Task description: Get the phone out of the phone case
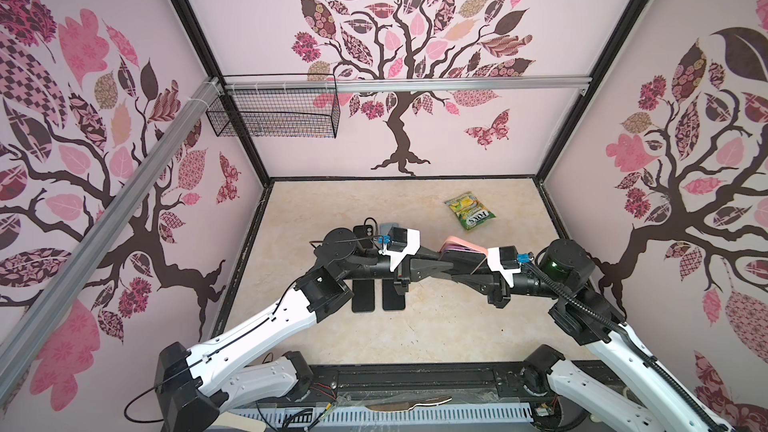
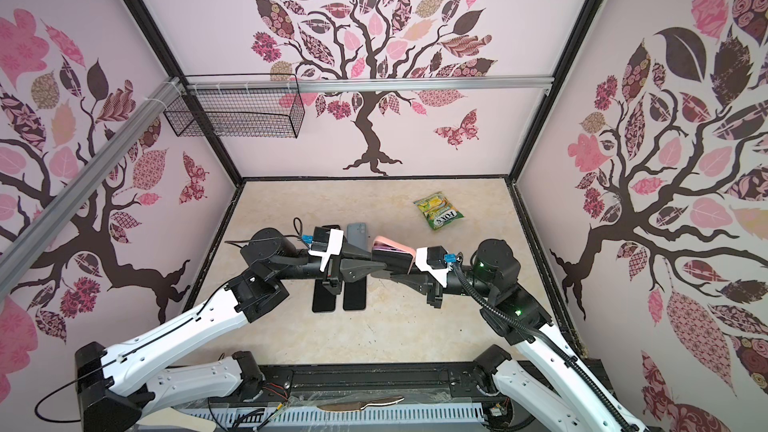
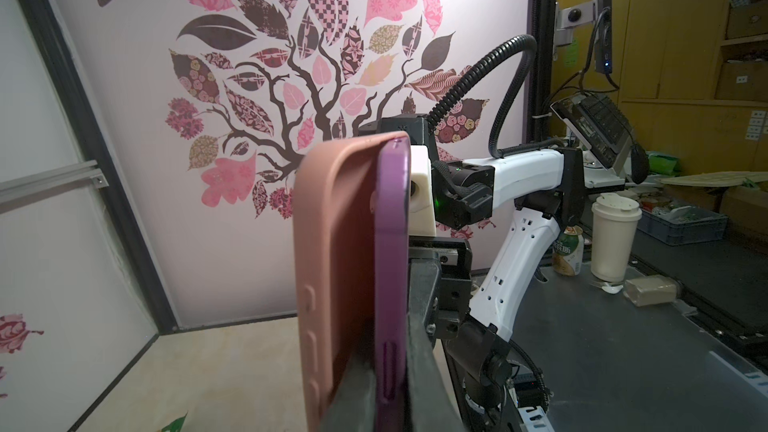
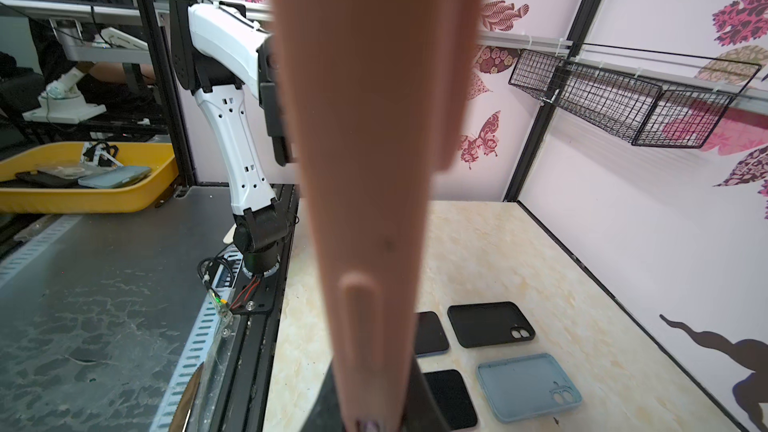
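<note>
Phone (image 3: 392, 243) in L pincer (image 3: 390, 388), case (image 3: 336, 243) in R pincer (image 4: 374, 407), both tight.

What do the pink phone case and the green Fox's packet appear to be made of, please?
Pink phone case: likely soft silicone, matte, with moulded button bumps. Green Fox's packet: probably thin plastic film, glossy and crinkled.

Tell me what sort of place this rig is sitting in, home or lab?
Most likely a test booth inside a lab or workshop. The tree-decal wall panels are set in a black frame around a tabletop, and the wrist views show storage shelves and a yellow tray just outside.
</note>
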Controlling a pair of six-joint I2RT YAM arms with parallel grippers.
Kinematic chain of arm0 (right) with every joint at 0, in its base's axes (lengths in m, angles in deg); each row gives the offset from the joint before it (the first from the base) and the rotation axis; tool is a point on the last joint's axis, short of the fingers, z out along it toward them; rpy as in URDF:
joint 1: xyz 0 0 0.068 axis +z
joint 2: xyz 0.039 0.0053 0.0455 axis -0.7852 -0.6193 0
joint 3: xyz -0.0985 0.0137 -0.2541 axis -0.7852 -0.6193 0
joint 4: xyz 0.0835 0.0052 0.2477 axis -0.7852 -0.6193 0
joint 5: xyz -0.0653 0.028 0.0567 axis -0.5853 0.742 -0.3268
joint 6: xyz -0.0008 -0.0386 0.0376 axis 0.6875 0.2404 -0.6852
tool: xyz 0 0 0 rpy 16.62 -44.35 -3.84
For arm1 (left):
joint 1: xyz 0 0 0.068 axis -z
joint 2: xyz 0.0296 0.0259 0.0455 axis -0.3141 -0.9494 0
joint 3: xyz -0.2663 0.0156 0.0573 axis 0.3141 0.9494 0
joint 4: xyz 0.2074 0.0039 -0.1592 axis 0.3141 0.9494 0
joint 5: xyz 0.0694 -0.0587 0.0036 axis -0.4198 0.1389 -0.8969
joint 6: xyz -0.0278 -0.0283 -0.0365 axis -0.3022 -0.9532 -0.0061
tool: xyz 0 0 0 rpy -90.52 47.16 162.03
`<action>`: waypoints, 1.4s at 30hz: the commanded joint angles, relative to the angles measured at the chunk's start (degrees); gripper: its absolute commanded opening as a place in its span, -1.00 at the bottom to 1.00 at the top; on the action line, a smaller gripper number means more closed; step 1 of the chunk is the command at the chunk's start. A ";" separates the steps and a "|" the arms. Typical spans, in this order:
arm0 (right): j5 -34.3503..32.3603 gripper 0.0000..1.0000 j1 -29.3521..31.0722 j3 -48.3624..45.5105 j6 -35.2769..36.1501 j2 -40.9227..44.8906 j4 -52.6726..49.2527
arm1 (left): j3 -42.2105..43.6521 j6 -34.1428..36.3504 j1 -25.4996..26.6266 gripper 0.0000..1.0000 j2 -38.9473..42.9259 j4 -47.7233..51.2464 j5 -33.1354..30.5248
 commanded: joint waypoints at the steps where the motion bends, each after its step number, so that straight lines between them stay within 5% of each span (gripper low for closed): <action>1: -2.17 -1.00 0.08 4.16 0.89 0.67 4.73 | 1.44 2.21 0.69 -1.00 -0.57 7.89 1.80; 6: -4.64 -0.95 0.07 3.33 3.38 1.84 -3.55 | 1.33 6.11 0.35 -1.00 1.85 10.84 -1.93; 10: -7.51 -0.07 0.09 0.90 4.85 4.55 -9.86 | 0.34 11.45 -0.03 -1.00 4.12 17.65 -7.07; 13: -10.72 0.23 0.15 -0.24 4.57 7.31 -11.85 | -1.37 19.52 -0.05 -1.00 4.95 24.73 -12.13; 22: -11.69 0.27 0.09 4.38 -1.52 3.08 -15.65 | -1.65 38.28 3.97 -1.00 4.25 35.56 -25.33; 30: -5.82 0.19 0.09 7.22 -6.87 -1.97 -14.94 | -0.92 40.38 6.31 -1.00 3.22 35.85 -27.89; 42: -5.44 -0.01 0.12 7.80 -8.71 -5.00 -14.21 | -0.89 40.79 6.98 -1.00 3.02 37.03 -28.25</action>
